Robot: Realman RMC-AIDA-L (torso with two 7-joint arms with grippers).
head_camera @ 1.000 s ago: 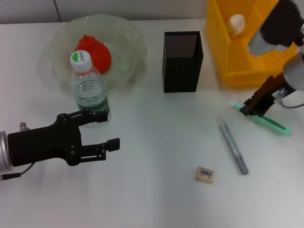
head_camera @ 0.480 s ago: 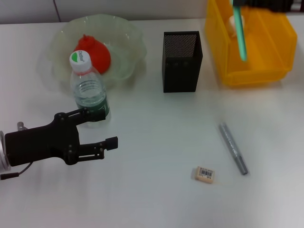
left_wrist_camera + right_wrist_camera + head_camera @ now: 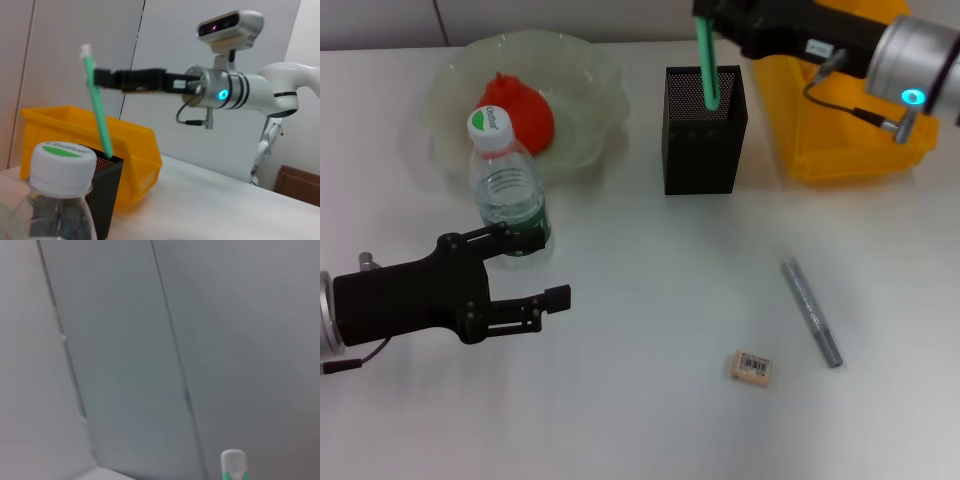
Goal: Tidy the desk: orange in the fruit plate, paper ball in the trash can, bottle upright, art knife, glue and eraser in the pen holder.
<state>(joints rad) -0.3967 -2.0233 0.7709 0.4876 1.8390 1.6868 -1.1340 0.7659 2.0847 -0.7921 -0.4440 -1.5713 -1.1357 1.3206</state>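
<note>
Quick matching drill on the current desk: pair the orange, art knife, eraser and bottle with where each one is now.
Things:
1. orange
2. art knife
3. eraser
4. bottle

Places:
A. lying on the bare desk
B. standing upright beside the left gripper
C. in the fruit plate
D. held by the right gripper, tip in the pen holder

Pairs: 1-C, 2-D, 3-A, 4-B

Black metal-mesh pen holder (image 3: 705,130), glossy yellow plastic trash can (image 3: 840,140), clear plastic bottle (image 3: 507,190), translucent fruit plate (image 3: 590,90)
</note>
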